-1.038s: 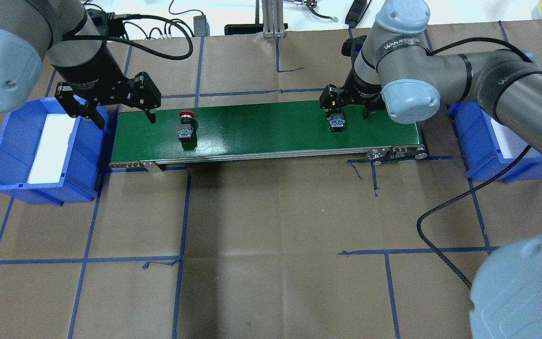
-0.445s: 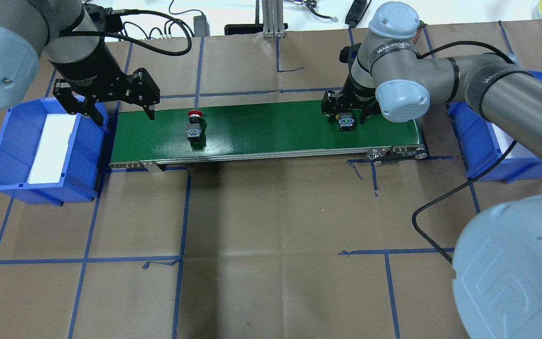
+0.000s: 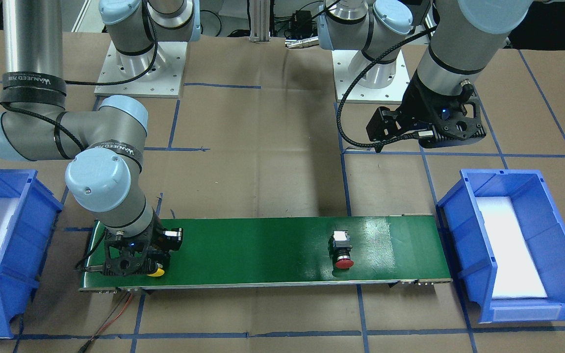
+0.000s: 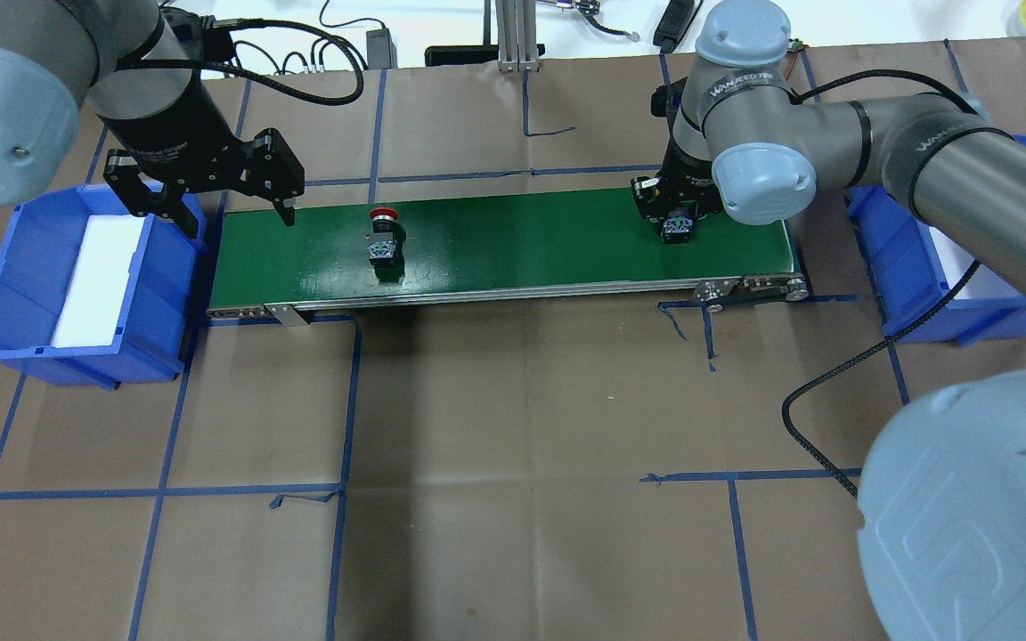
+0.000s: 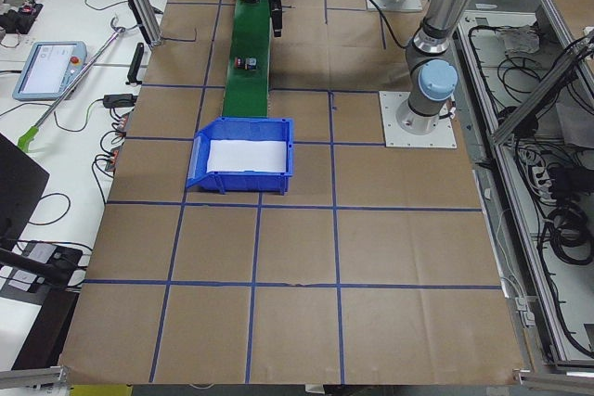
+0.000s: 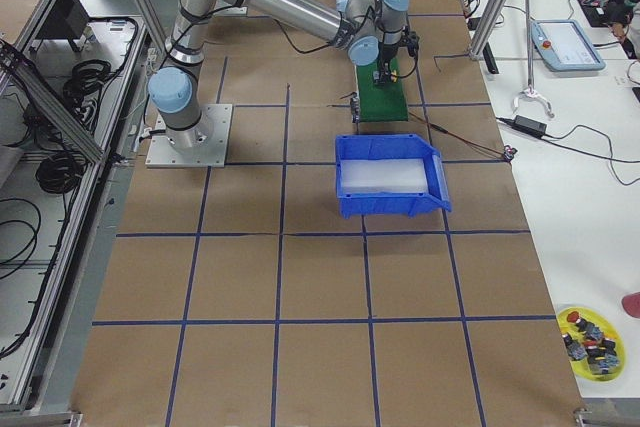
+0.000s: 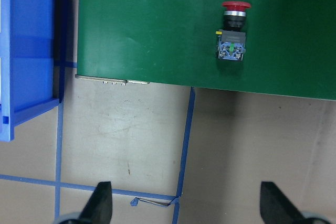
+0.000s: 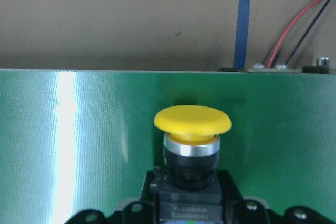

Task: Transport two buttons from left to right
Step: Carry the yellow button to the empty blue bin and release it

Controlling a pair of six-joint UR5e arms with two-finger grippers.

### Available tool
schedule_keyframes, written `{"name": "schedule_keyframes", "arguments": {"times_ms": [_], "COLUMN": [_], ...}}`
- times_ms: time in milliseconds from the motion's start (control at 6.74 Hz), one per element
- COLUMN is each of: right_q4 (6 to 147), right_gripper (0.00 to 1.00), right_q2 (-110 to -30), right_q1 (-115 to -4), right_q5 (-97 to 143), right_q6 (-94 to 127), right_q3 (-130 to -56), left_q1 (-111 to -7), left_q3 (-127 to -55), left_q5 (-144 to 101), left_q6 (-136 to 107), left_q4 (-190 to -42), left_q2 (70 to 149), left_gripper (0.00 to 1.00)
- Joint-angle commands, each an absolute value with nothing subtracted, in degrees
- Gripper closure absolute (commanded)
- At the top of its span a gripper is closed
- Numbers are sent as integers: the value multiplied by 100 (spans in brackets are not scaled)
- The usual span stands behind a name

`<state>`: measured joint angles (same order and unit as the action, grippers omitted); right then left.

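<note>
We see both buttons lying on their sides on the green belt (image 4: 522,240) that runs across the desk (image 4: 513,427). The red button (image 4: 382,240) is in the belt's left half, its cap turned away from the robot, with nothing touching it. The yellow button (image 8: 192,129) lies near the belt's right end, its cap turned the same way. The right arm (image 4: 834,133) reaches down there, and the right jaws stand on either side of the yellow button's body. We cannot tell whether they press on it or stand a little off. The left arm (image 4: 157,98) hangs above the belt's left end, beside the left blue bin (image 4: 23,267). The left jaws are spread wide and hold nothing. A second blue bin (image 4: 914,294) stands just past the belt's right end. Both bins have a white lining.
</note>
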<state>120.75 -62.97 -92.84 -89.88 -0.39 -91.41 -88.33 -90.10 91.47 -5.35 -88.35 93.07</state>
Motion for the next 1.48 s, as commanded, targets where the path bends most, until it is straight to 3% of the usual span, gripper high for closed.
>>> {"name": "schedule_keyframes", "arguments": {"times_ms": [0, 297, 742, 1038, 1335], "right_q4": [11465, 10702, 9835, 10262, 11790], "right_gripper": [98, 97, 97, 97, 97], "right_q2": [-6433, -6538, -7004, -7014, -6987], "right_q1": [-9098, -8423, -6957, -5884, -5818], "right_q5": [-9455, -9527, -9519, -9422, -9413], "right_q6": [-742, -1368, -2375, -3231, -3716], "right_q3": [-8477, -7746, -7752, -8459, -9505], "left_q1": [-8833, -8833, -8833, -8833, -8833], "left_q3": [-8974, -8974, -8974, -8974, -8982], "left_q5": [9149, 9141, 9149, 9141, 9149], "left_q6": [-536, -536, -536, -536, -527], "left_q4": [-8833, -8833, -8824, -8824, -8824], "left_q2": [9343, 9351, 9378, 9352, 9352], "left_gripper": [0, 0, 0, 0, 0]}}
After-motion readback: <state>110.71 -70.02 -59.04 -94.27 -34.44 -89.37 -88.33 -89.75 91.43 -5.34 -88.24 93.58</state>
